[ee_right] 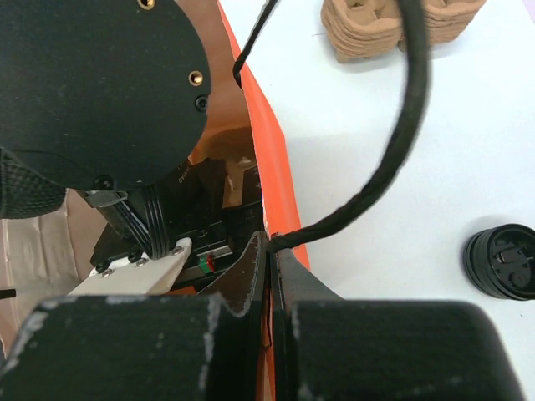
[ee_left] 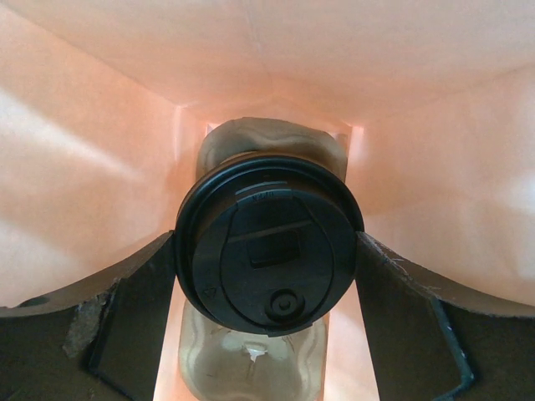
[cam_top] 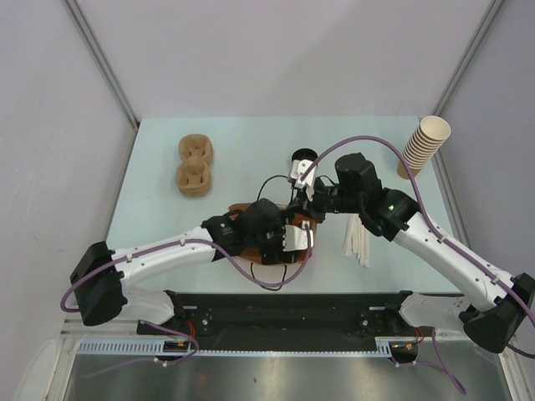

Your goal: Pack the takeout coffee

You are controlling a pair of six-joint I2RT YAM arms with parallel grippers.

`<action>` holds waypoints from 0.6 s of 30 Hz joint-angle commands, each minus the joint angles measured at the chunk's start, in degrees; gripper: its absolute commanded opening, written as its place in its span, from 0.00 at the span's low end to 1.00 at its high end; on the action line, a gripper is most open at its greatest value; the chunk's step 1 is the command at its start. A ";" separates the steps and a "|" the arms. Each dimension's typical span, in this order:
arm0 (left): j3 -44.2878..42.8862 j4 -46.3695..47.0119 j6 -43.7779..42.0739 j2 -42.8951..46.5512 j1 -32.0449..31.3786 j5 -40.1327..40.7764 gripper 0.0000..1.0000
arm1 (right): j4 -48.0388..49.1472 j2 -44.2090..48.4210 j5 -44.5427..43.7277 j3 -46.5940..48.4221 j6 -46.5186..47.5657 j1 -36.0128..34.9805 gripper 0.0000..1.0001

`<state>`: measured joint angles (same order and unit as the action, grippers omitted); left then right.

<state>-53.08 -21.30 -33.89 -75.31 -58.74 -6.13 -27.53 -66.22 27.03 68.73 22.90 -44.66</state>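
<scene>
Takeout coffee (ee_left: 267,242) in left hand (ee_left: 267,280), inside orange bag (ee_left: 84,167), right hand (ee_right: 269,259) pinching rim

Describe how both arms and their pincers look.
The left arm and right arm both have white links with bulky black joints, and a purple cable loops along each. A small green light glows on one black part of the left arm. The left pincer and right pincer have flat, dark fingers with scuffed, chipped edges.
</scene>
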 commanded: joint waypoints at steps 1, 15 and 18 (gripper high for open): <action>-2.20 -2.87 2.07 -3.44 3.02 -6.26 0.06 | 4.41 -1.10 8.22 0.62 0.57 1.51 0.00; -2.03 -0.76 2.16 -12.32 7.23 -11.36 0.01 | 8.10 -5.41 11.65 0.70 1.36 6.87 0.00; -1.68 -0.41 2.07 -13.02 7.94 -11.62 0.01 | 8.37 -5.85 12.08 0.70 1.45 7.40 0.00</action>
<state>-56.49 -17.82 -33.85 -84.07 -52.23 -16.29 -22.35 -71.85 33.91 68.66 24.29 -37.30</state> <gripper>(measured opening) 0.830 0.012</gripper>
